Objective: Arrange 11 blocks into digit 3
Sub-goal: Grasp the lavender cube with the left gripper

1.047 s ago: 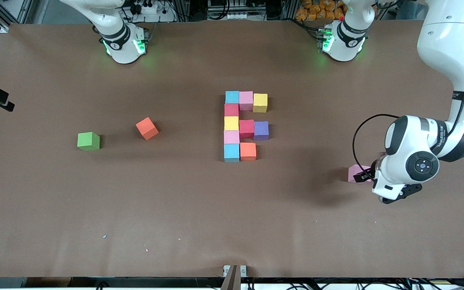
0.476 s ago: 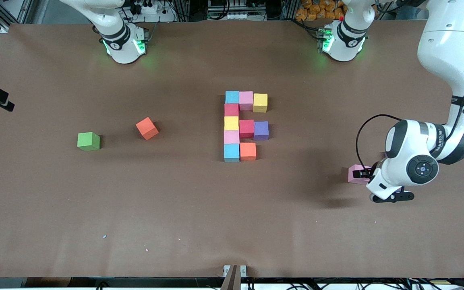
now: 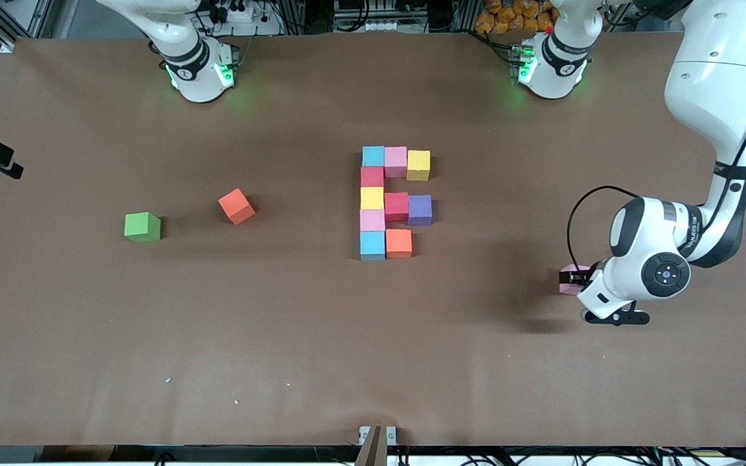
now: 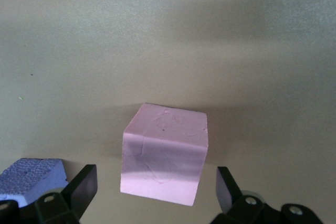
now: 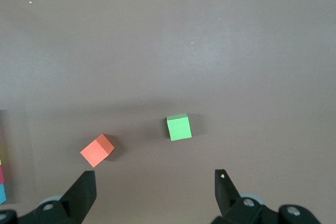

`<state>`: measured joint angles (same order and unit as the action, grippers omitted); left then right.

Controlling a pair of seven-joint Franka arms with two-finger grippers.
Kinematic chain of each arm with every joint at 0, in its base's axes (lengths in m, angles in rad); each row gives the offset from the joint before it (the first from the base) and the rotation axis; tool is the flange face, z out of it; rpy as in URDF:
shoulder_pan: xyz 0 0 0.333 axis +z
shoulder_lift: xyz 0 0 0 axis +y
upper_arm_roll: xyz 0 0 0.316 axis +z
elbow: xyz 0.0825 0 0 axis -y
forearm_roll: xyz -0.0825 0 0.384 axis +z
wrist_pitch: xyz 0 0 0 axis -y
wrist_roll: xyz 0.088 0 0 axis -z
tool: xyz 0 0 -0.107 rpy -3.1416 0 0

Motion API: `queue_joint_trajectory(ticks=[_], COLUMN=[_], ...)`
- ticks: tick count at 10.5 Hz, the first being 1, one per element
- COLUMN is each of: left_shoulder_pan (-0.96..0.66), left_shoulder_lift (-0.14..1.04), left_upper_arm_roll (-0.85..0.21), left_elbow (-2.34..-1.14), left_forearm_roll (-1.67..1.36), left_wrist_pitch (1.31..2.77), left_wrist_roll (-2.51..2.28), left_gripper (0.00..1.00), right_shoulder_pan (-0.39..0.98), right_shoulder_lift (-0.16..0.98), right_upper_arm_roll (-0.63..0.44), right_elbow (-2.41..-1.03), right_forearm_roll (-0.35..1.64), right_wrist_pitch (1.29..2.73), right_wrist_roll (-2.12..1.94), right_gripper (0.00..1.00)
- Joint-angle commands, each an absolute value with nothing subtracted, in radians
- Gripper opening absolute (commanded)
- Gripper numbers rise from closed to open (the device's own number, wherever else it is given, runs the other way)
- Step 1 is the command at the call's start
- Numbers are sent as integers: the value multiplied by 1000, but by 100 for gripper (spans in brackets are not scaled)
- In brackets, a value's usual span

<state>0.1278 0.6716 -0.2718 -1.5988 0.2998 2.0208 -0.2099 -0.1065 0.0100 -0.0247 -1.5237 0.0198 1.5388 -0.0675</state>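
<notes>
Pink foam, one loose cube [image 3: 569, 279]: it sits on the brown surface [image 3: 295, 336] toward the left arm's end, well apart from the figure and nearer the front camera than it. Over the last second I have watched the left gripper [image 3: 574, 279] slide in over this cube, so that less of the pink shows from the front now; I read that as the final approach for a pick. In the left wrist view the cube [image 4: 164, 153] lies between the two fingers [image 4: 79, 190], which stand wide apart with a clear gap on each side, touching nothing, holding nothing. The digit 3 [image 3: 394, 202] counts ten touching blocks: column complete, top bar and middle bar of three, bottom bar of two, cyan and orange. One slot remains beside that orange block [image 3: 399, 243], which this pink cube would fill. Right gripper [image 5: 155, 192]: waiting high over the right arm's end, fingers apart and empty, above the stray orange cube [image 5: 97, 150] and the green cube [image 5: 179, 127].
</notes>
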Motion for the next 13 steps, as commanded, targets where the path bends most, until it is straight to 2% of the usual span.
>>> queue_joint_trajectory(ticks=[1, 7, 8, 9, 10, 11, 12, 13], left_shoulder_pan=[137, 132, 132, 132, 132, 132, 130, 126], left_shoulder_lift=[683, 719, 721, 721, 719, 715, 707, 698], left_upper_arm_roll=[-276, -273, -272, -270, -270, -271, -272, -281], left_elbow=[-1601, -1589, -1589, -1589, -1589, -1591, -1591, -1589], left_forearm_roll=[311, 314, 318, 319, 313, 301, 264, 223], left_wrist_pitch=[2040, 2071, 2082, 2082, 2082, 2082, 2080, 2080], left_wrist_roll=[-167, -166, -166, -166, -169, -188, -242, -335], left_gripper=[100, 100, 81, 48, 22, 4, 0, 0], right_shoulder_pan=[-129, -135, -135, -135, -135, -135, -135, -135], right_shoulder_lift=[12, 11, 11, 11, 11, 11, 12, 12], right_upper_arm_roll=[-14, -14, -14, -14, -14, -14, -14, -14], right_elbow=[-1506, -1506, -1506, -1506, -1506, -1506, -1506, -1506], right_forearm_roll=[34, 34, 35, 35, 35, 34, 34, 34], right_wrist_pitch=[1523, 1522, 1520, 1519, 1519, 1519, 1520, 1519], right_wrist_roll=[-80, -80, -80, -80, -81, -81, -80, -80], right_gripper=[100, 100, 100, 100, 100, 100, 100, 100])
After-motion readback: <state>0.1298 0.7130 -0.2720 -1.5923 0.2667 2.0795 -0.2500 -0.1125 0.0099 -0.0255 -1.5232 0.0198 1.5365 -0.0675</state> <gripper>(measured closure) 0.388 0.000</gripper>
